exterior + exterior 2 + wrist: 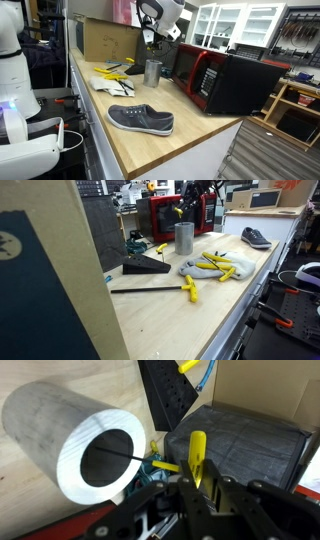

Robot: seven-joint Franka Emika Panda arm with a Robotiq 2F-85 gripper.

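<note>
My gripper [203, 482] is shut on a slim yellow tool [198, 455], which sticks out straight ahead between the black fingers. In both exterior views the gripper [152, 40] [186, 210] hangs just above an upright grey metal cup [152, 72] [184, 237]. In the wrist view the cup's open mouth [70, 470] lies to the left of the held tool, with a thin dark rod inside it. More yellow tools [116, 70] [215, 266] lie on a grey cloth [200, 272] beside the cup.
A red and black microwave [225, 80] stands close behind the cup. Also on the wooden bench: a grey shoe [140, 120] [255, 237], a cardboard box [105, 40], a black wedge [145, 267] [165, 395] and a yellow-handled rod [190, 288]. The cardboard box [50, 280] blocks the near left.
</note>
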